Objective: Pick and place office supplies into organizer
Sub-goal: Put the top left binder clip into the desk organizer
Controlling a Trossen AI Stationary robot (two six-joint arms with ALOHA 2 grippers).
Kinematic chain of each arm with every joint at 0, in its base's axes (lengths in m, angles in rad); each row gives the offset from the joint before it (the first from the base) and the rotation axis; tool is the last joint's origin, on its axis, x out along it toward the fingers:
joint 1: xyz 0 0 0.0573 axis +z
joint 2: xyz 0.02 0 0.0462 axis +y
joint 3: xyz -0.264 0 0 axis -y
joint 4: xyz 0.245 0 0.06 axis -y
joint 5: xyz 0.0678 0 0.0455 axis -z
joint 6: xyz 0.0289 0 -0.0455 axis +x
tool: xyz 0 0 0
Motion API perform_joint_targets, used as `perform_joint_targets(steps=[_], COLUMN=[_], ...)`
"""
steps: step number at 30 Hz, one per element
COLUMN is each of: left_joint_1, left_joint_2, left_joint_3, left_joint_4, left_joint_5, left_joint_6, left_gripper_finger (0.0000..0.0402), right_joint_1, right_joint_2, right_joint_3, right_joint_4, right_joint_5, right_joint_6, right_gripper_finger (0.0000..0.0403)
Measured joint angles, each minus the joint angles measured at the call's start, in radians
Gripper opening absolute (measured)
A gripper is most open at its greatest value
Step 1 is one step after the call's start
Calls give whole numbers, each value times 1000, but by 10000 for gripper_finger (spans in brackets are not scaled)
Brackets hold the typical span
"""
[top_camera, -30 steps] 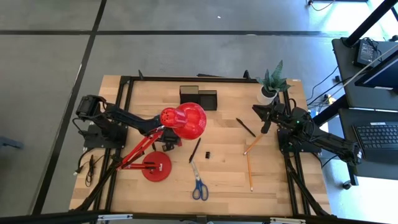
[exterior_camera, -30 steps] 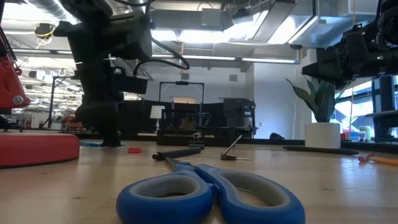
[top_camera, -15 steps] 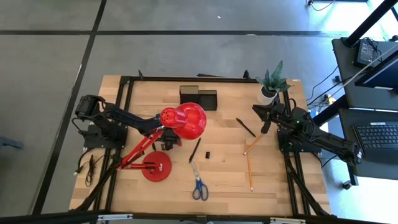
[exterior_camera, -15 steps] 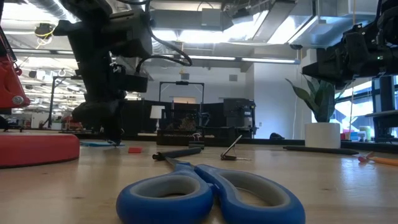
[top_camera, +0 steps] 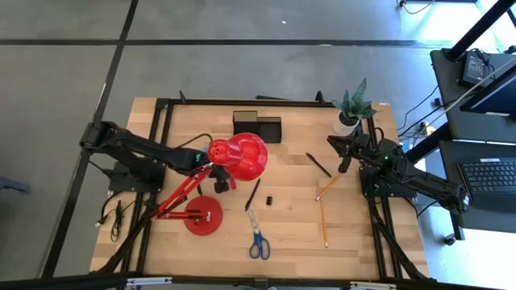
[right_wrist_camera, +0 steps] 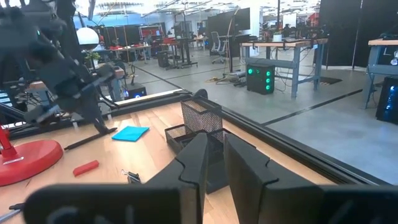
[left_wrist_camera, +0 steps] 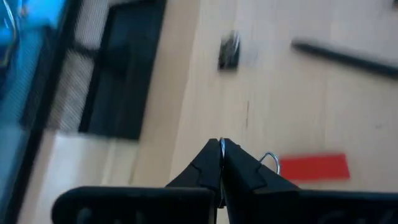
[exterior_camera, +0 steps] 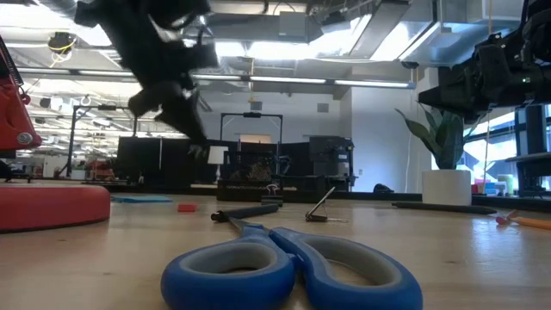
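My left gripper (top_camera: pixel 222 183) (exterior_camera: pixel 196 146) hangs above the table beside the red lamp head, shut on a small wire clip (left_wrist_camera: pixel 221 145). Blue-handled scissors (top_camera: pixel 258 239) (exterior_camera: pixel 288 267) lie flat near the near edge. A black pen (top_camera: pixel 253 194) and a tiny black piece (top_camera: pixel 270 199) (left_wrist_camera: pixel 229 51) lie mid-table. Another pen (top_camera: pixel 318 164) and two pencils (top_camera: pixel 327 188) lie to the right. The black organizer (top_camera: pixel 258 126) (right_wrist_camera: pixel 202 121) stands at the far edge. My right gripper (top_camera: pixel 347 158) (right_wrist_camera: pixel 214 158) waits at the right, slightly open. My left gripper pinches a thin silver wire (left_wrist_camera: pixel 221 144) between its two fingertips. A small wire loop (left_wrist_camera: pixel 268 158) sticks out beside one finger. The fingers hide the rest of the thing. In the low view the gripper is clear of the table, tilted.
The red lamp's head (top_camera: pixel 239 155) hangs over the table's middle and its round base (top_camera: pixel 202 216) stands near the left. A potted plant (top_camera: pixel 352 109) is at the far right corner. A small red block (left_wrist_camera: pixel 313 167) (right_wrist_camera: pixel 86 167) and a flat blue piece (right_wrist_camera: pixel 130 133) lie near the lamp.
My left gripper has risen from the tabletop beside the lamp base and tipped over at a slant, now shut. Its arm has swung back toward the table's left edge at the shoulder. The right arm has kept still.
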Motion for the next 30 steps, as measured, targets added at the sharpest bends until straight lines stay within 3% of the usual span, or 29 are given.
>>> perform_joint_targets(steps=[6, 20, 24, 30], left_joint_1=[78, 393, 451, 507], left_joint_2=[-42, -41, -41, -40], left_joint_3=[0, 0, -59, -181], left_joint_4=[72, 339, 467, 677], left_joint_5=[41, 477, 539, 544], left_joint_6=[128, 341, 343, 328], left_gripper_finger=[3, 3, 3, 3], right_joint_1=[0, 0, 0, 0], right_joint_2=[0, 0, 0, 0], right_joint_3=[0, 0, 0, 0], right_joint_4=[0, 0, 0, 0], right_joint_5=[0, 0, 0, 0], right_joint_6=[0, 0, 0, 0], right_gripper_finger=[59, 59, 59, 59])
